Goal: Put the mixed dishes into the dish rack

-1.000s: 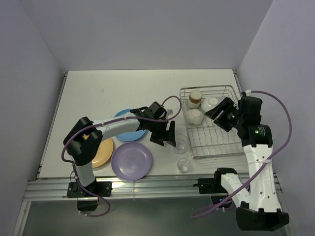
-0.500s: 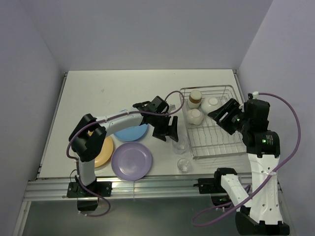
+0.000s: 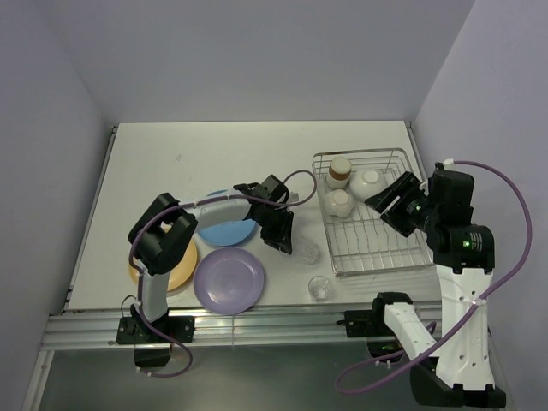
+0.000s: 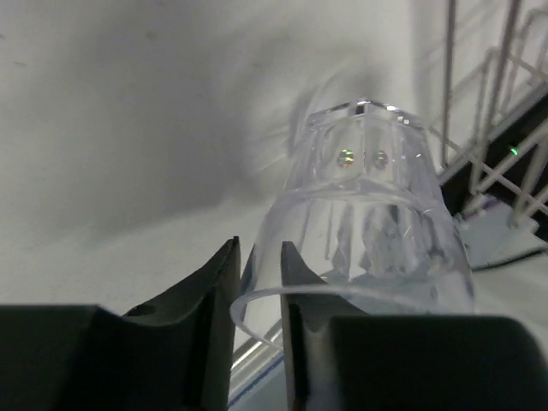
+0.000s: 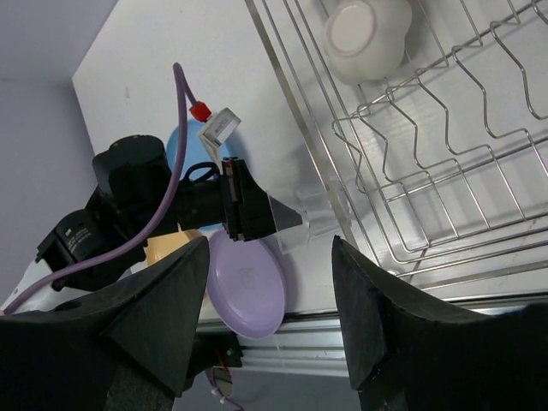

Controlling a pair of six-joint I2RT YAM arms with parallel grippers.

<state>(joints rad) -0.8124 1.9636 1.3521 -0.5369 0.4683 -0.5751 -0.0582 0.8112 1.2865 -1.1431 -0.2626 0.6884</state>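
Note:
My left gripper (image 3: 288,238) is shut on the rim of a clear glass (image 4: 368,214), one finger inside and one outside the wall. That glass (image 3: 307,251) leans over just left of the dish rack (image 3: 377,248). A second clear glass (image 3: 319,287) stands upright nearer the front. The blue plate (image 3: 224,229), orange-yellow plate (image 3: 171,267) and purple plate (image 3: 229,279) lie flat on the table. In the rack sit a brown cup (image 3: 340,169), a white bowl (image 3: 367,181) and a small pale bowl (image 3: 336,202). My right gripper (image 3: 396,202) hangs open over the rack's right side, holding nothing.
The rack's wire prongs (image 5: 428,171) fill its near half, and the small pale bowl (image 5: 364,34) lies upside down beside its left wall. The purple plate (image 5: 248,287) lies close to the table's front edge (image 3: 257,315). Walls enclose the table on three sides.
My left gripper moved in onto the farther glass and closed on its rim; the glass now leans over. The right arm has barely shifted.

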